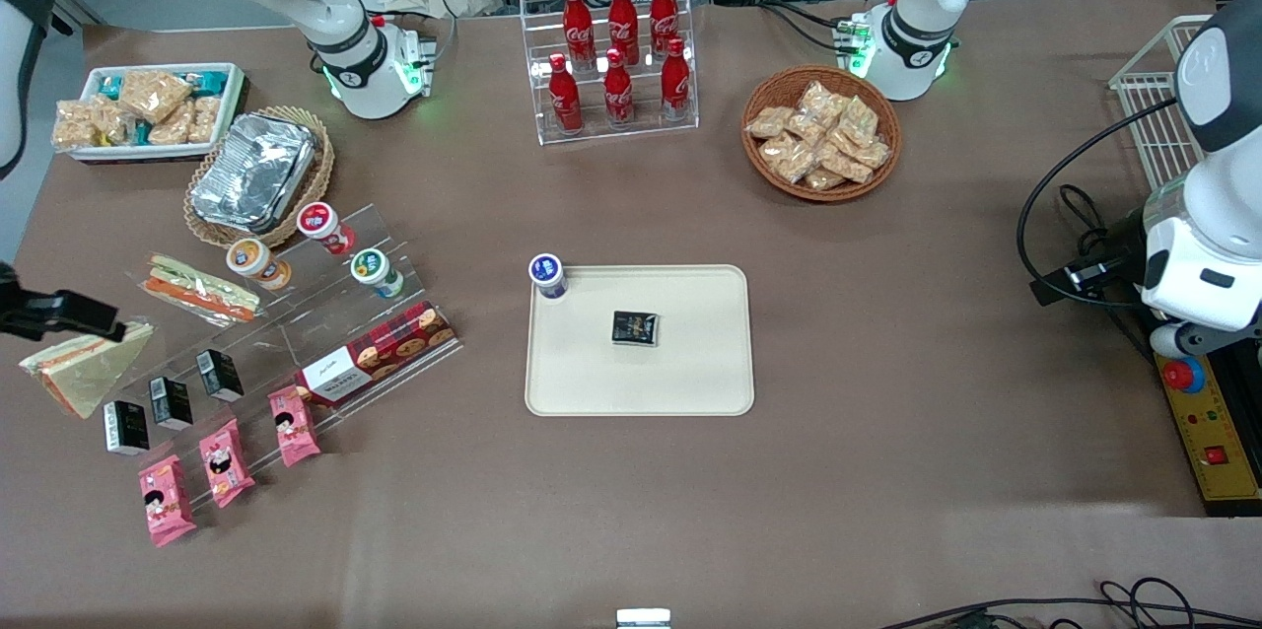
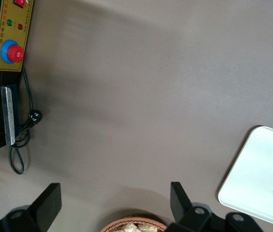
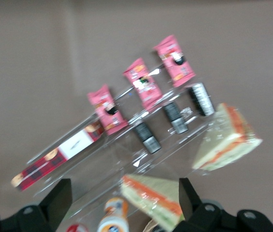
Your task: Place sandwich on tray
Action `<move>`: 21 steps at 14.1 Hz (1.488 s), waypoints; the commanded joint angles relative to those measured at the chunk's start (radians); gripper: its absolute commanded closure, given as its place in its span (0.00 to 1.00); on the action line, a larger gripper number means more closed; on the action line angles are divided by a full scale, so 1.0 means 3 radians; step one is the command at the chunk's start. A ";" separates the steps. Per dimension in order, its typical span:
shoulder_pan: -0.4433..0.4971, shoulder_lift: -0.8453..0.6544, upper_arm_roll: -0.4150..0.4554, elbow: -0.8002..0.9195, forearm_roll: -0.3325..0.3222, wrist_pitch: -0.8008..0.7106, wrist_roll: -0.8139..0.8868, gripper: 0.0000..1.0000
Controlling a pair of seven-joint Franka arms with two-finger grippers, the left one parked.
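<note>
The sandwich (image 1: 84, 368) is a triangular wedge in clear wrap. It lies on the table at the working arm's end, beside the clear display stand (image 1: 296, 323), and also shows in the right wrist view (image 3: 226, 140). The cream tray (image 1: 641, 383) lies at the table's middle, with a small black packet (image 1: 634, 327) on it and a blue-capped cup (image 1: 547, 274) at its corner. My gripper (image 1: 74, 315) hovers open and empty high above the wedge sandwich. In the wrist view, my gripper (image 3: 124, 195) only seems to be over the long striped sandwich (image 3: 151, 195).
The stand holds the long sandwich (image 1: 197, 289), capped cups, black boxes, pink packets and a red biscuit box (image 1: 380, 353). A foil container (image 1: 254, 171) in a basket and a white snack bin (image 1: 148, 106) lie farther back. A cola rack (image 1: 616, 57) and a snack basket (image 1: 821, 131) stand at the back.
</note>
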 commanded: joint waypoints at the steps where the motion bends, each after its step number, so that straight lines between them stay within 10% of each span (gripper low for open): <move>1: -0.0027 0.0182 -0.0233 -0.0020 -0.0037 0.0308 0.0004 0.02; 21: -0.0574 0.0822 -0.0254 -0.0357 0.0377 0.1174 -0.0088 0.02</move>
